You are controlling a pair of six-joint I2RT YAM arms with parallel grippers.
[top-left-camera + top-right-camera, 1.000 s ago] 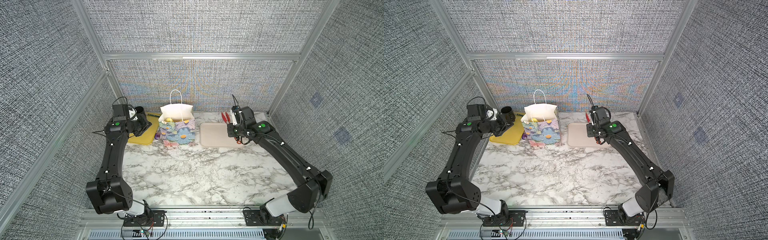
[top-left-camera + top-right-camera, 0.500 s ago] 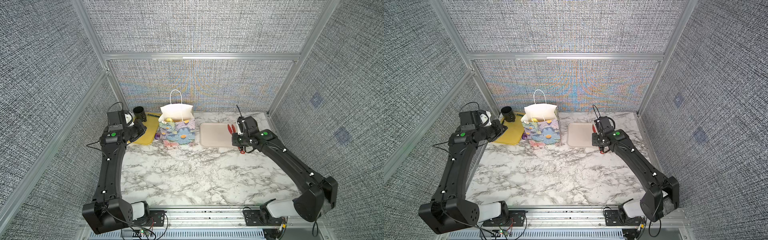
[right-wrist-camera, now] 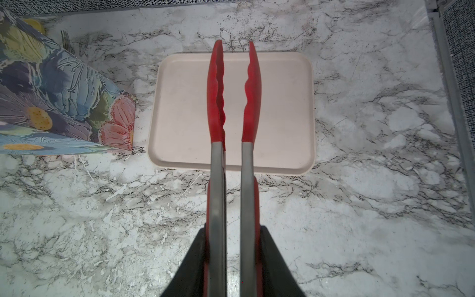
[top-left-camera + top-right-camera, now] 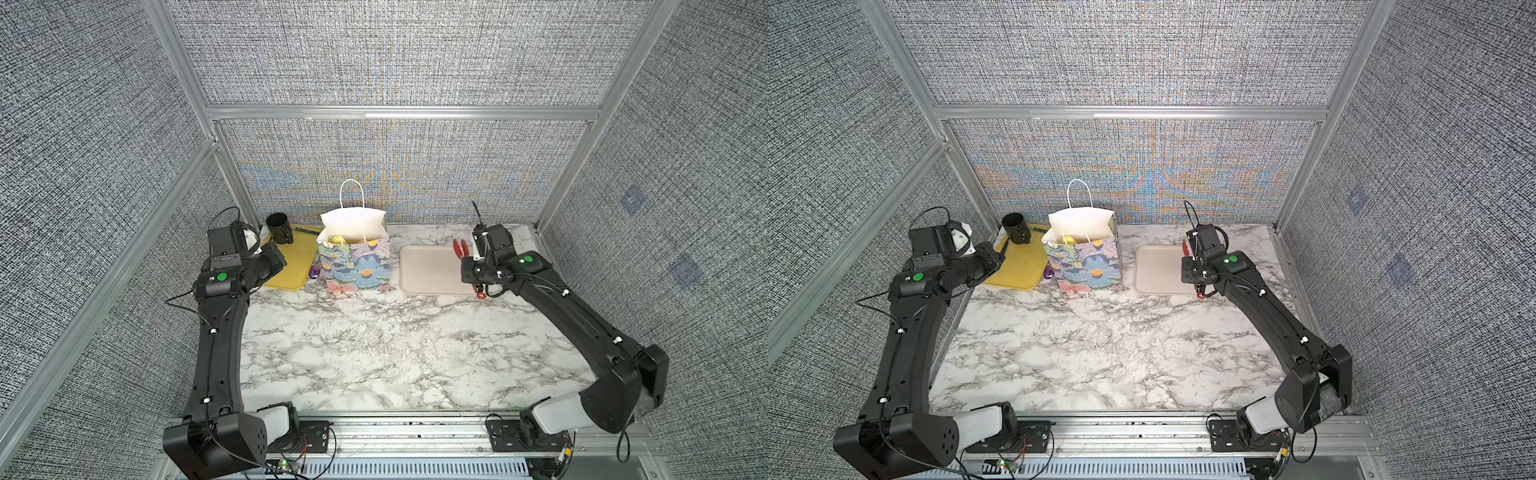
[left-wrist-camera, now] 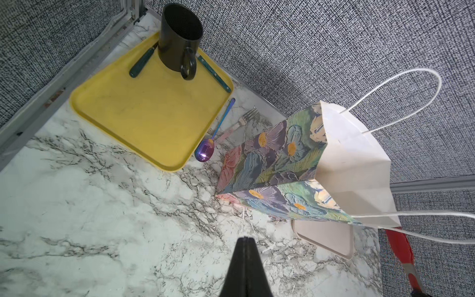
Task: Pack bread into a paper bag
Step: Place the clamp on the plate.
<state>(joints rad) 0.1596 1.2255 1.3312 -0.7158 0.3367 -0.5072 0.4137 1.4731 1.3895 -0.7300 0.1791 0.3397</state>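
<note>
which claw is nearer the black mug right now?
Left. The left claw hangs beside the yellow tray that the black mug stands on; the right claw, gripping red tongs, is at the beige tray beyond the paper bag.

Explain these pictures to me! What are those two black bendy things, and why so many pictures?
Those are two robot arms, the left arm and right arm, fixed at the edge of a marble table. Two pictures look down from above, side by side like two eyes. The others come from a camera on each wrist. On the table stand a flowery paper bag with yellow bread peeking inside, a yellow tray with a black cup, a beige tray and a purple spoon. The right gripper holds red tongs. The left gripper is shut and empty.
</note>
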